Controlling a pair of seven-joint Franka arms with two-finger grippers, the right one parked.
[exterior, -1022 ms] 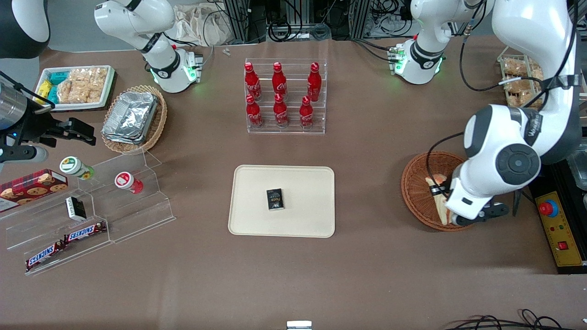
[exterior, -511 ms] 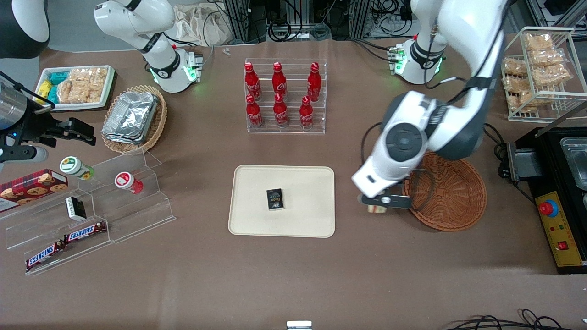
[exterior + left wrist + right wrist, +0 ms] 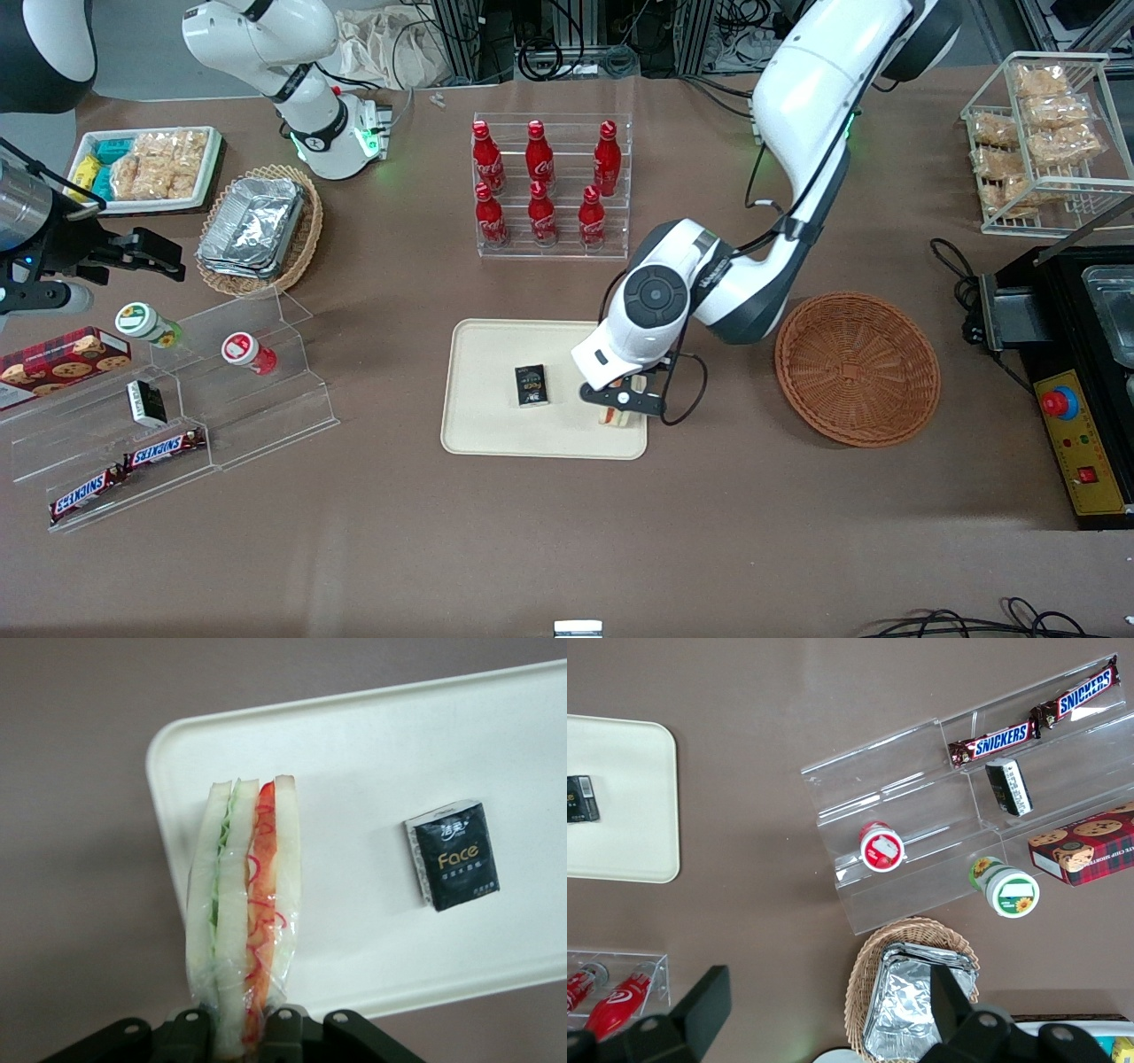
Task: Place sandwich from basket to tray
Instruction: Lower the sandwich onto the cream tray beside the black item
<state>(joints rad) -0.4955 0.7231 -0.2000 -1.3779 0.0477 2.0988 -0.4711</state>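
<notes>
My gripper (image 3: 617, 409) (image 3: 237, 1028) is shut on the sandwich (image 3: 244, 912), a wrapped wedge of pale bread with green and orange-red layers. It hangs over the cream tray (image 3: 496, 354) (image 3: 372, 762), above the tray's corner nearest the basket and the front camera. In the front view only a sliver of the sandwich (image 3: 618, 418) peeks out under the wrist. The round reddish-brown wicker basket (image 3: 857, 368) stands bare, toward the working arm's end of the table.
A small black packet (image 3: 532, 385) (image 3: 452, 855) lies in the middle of the tray. A clear rack of red bottles (image 3: 549, 186) stands farther from the front camera than the tray. Clear tiered shelves with snacks (image 3: 168, 399) lie toward the parked arm's end.
The gripper has lifted the sandwich out of the basket and carried it sideways over the table to the tray's corner. The basket now holds nothing.
</notes>
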